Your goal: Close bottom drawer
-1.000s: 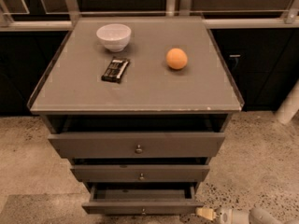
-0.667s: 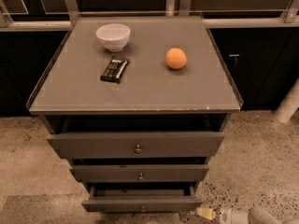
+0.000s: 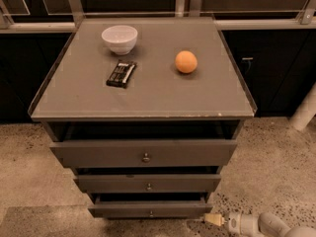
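Observation:
The bottom drawer (image 3: 148,210) is the slimmest dark grey-brown front at the foot of the cabinet, with a tiny round knob (image 3: 151,213) at its centre. A dark gap shows above it, so it stands pulled out a little. The middle drawer (image 3: 148,183) and the wide top drawer (image 3: 143,153) sit above it. My gripper (image 3: 215,219) comes in low from the bottom right, its pale tip just right of the bottom drawer's right end, close to the floor.
On the cabinet top (image 3: 148,98) lie a white bowl (image 3: 119,38), a dark snack bar (image 3: 121,73) and an orange (image 3: 186,61). Dark cabinets run behind. A white post (image 3: 305,110) stands at the right. Speckled floor (image 3: 34,181) surrounds the cabinet.
The bottom drawer's front has slid a little back under the cabinet, and the gap above it has narrowed. The gripper has stayed at its right end.

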`<state>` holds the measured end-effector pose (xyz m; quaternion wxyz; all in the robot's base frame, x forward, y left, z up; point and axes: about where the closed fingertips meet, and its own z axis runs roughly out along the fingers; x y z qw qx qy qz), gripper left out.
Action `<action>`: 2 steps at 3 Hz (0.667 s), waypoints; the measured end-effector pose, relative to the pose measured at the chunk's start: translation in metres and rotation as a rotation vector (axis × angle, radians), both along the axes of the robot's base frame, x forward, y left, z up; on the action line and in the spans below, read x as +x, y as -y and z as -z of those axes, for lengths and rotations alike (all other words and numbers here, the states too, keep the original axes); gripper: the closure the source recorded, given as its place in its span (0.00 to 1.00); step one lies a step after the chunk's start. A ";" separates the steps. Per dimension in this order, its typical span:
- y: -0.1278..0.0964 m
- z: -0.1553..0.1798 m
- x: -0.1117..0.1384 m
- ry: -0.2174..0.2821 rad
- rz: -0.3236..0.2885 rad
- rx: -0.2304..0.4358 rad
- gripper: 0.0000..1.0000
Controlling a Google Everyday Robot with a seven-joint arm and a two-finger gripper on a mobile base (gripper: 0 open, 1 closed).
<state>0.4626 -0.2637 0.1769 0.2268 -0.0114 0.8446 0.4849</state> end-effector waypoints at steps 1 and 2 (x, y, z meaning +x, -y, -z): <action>-0.014 0.004 0.030 0.017 -0.026 0.008 1.00; -0.015 0.004 0.030 0.019 -0.028 0.008 1.00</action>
